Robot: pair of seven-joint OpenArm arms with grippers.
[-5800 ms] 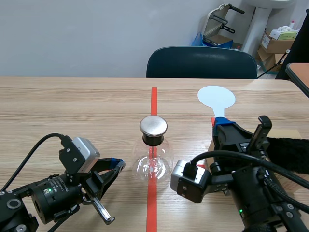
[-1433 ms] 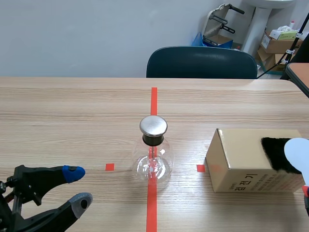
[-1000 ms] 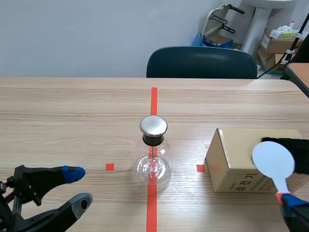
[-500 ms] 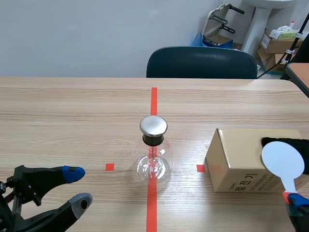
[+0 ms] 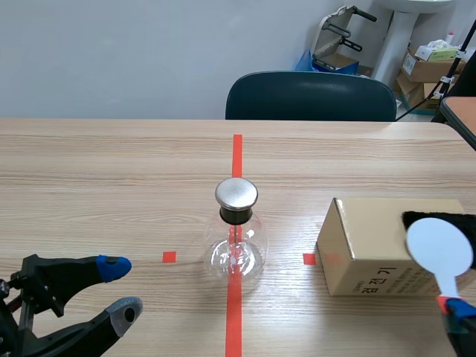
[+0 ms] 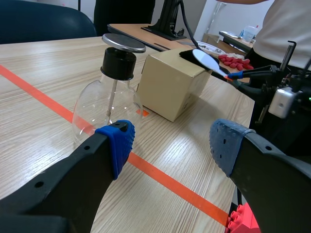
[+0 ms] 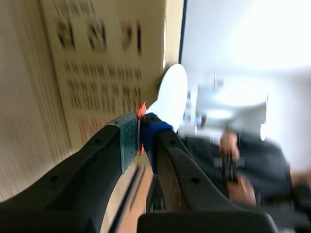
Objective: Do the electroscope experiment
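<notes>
The electroscope, a clear glass flask (image 5: 236,249) with a round metal cap (image 5: 236,193), stands on the red centre line. To its right lies a cardboard box (image 5: 372,249) with black fur (image 5: 439,221) on top. My right gripper (image 5: 455,309) is shut on the orange handle of a white round paddle (image 5: 439,248), whose disc stands against the fur and the box's near face. The right wrist view shows the fingers (image 7: 129,138) clamping that handle, with the paddle (image 7: 174,92) beside the box (image 7: 97,63). My left gripper (image 5: 119,288) stands open and empty at the near left, the flask (image 6: 109,97) ahead of it.
A dark chair (image 5: 311,97) stands behind the table's far edge. In the left wrist view a person in a white top (image 6: 286,29) is off past the right arm (image 6: 274,94), near a tray of red pieces (image 6: 235,60).
The paddle has slid to the right across the box and fur with my right gripper. The left arm has moved up and its gripper has opened; the flask has not moved.
</notes>
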